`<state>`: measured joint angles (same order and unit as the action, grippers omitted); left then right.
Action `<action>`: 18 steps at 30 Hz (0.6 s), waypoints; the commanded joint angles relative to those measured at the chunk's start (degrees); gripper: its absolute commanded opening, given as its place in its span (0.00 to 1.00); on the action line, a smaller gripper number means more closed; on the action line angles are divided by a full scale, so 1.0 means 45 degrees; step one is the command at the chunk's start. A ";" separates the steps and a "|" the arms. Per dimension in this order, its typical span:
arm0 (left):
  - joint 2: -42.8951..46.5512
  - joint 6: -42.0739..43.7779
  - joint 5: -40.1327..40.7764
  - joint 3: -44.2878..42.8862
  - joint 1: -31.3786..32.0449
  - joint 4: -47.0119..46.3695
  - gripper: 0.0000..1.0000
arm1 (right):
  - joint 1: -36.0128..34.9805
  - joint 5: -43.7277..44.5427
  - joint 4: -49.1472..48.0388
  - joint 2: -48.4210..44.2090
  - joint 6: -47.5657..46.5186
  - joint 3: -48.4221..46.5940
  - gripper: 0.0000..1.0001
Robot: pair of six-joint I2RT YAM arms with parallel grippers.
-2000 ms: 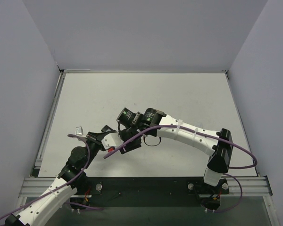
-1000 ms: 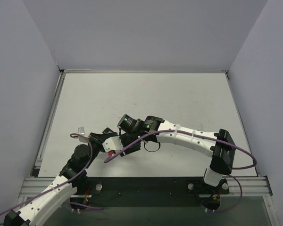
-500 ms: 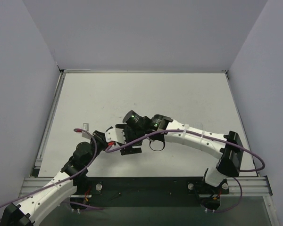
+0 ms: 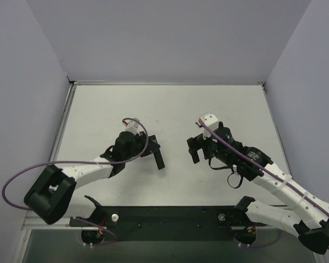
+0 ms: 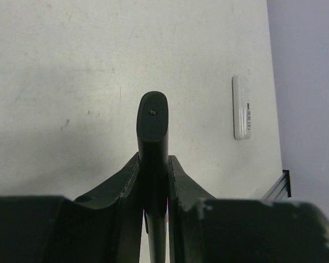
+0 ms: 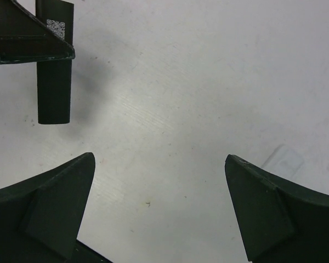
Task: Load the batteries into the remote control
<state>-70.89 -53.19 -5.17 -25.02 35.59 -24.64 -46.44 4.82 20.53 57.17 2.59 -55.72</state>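
Black rail (image 4: 170,216) carries both arm bases at the near edge of the bench (image 4: 170,104). Beyond it, a little left of the bench's middle, the left end effector (image 4: 152,148) is clamped tight on the black remote (image 4: 159,160), whose free end sticks out past the fingers toward the near edge. In the left wrist view the remote runs straight up between the two closed fingers (image 5: 118,181). Level with it and right of the middle, well apart, the right end effector (image 4: 196,148) has its fingers (image 6: 57,203) spread wide with nothing between them but bare bench. A small white bar (image 5: 242,107) with a printed label lies flat farther off, close to a bench edge below the pale wall; I cannot tell which edge.
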 commanded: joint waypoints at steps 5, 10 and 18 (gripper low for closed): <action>-0.4945 0.4802 0.1515 -0.7833 0.1248 0.7726 0.13 | 0.0631 0.2677 0.1177 -0.2975 0.3408 0.1211 1.00; -0.7640 0.6425 0.3977 -1.1291 0.2206 1.1501 0.18 | 0.0690 0.3400 0.1920 -0.4206 0.3721 0.1386 1.00; -1.0788 0.7230 0.7828 -1.4636 0.3398 1.5710 0.36 | 0.0807 0.4241 0.2682 -0.4988 0.3565 0.1465 1.00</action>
<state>-117.21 -24.34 19.07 -86.54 49.08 32.75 -43.46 19.73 29.91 35.42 18.00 -49.45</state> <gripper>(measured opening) 0.270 0.998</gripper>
